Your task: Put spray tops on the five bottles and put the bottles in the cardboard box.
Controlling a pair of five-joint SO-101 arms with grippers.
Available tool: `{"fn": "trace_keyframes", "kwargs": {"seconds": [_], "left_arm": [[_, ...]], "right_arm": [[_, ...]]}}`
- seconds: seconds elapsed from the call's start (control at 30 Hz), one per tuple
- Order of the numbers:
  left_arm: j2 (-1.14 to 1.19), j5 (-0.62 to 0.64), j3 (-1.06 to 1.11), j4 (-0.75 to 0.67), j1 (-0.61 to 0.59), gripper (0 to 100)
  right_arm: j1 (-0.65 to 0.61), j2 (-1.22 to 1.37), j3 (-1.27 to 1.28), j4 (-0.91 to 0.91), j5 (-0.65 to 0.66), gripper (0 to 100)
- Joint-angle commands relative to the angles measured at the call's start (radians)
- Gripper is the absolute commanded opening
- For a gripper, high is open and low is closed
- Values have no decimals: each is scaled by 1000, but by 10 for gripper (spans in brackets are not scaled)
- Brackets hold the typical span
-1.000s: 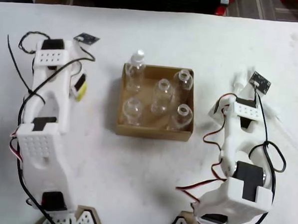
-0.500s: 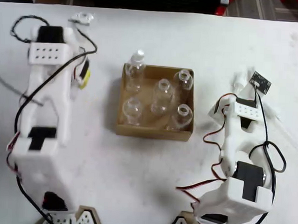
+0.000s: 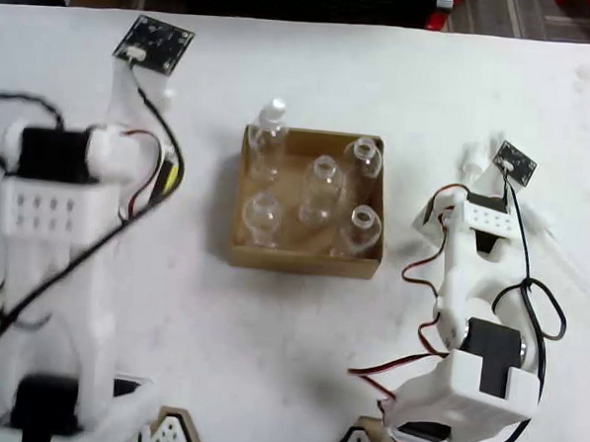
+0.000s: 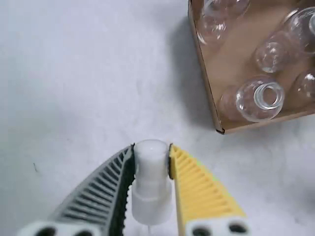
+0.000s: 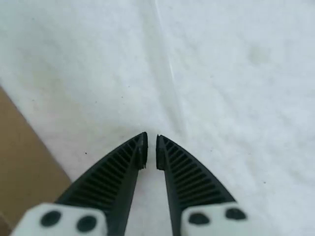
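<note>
The cardboard box [image 3: 308, 259] stands mid-table and holds several clear bottles. One bottle [image 3: 268, 140] at its far left corner wears a white spray top; the others, such as the bottle [image 3: 363, 157], are uncapped. My left gripper [image 4: 151, 147], with one grey and one yellow finger, is shut on a white spray top [image 4: 151, 182] above the bare table, left of the box [image 4: 206, 93]. Its yellow finger [image 3: 166, 180] peeks out beside the raised arm. My right gripper [image 5: 149, 147] is shut on nothing, low over the table right of the box.
Another white spray top [image 3: 473, 159] stands on the table just beyond the right arm. A thin clear tube [image 5: 165, 59] lies on the table ahead of the right gripper. Cables trail along both arms. The box edge [image 5: 19, 167] is close beside the right gripper.
The left arm has risen and swung, carrying the spray top; its wrist now sits higher and nearer the table's front. The right arm and the box have not moved.
</note>
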Motion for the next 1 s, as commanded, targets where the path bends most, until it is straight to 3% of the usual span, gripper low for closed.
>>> {"fn": "trace_keyframes", "kwargs": {"seconds": [0.0, 0.27, 0.47, 0.6, 0.77, 0.97], "left_arm": [[-142, 15, 78, -86, 7, 21], [-447, 18, 376, -269, 15, 21], [-771, 23, 626, -514, 19, 22], [-952, 153, 772, -637, 82, 22], [-1004, 218, 802, -713, 194, 22], [-1006, 334, 813, -1076, 286, 22]], "right_arm": [[-12, -4, -28, -13, 8, 21], [-12, -4, -28, -13, 8, 21], [-15, -4, -28, -13, 9, 21], [-16, -4, -28, -13, 9, 21], [-15, -4, -28, -13, 9, 21], [-13, -4, -28, -13, 9, 21]]}}
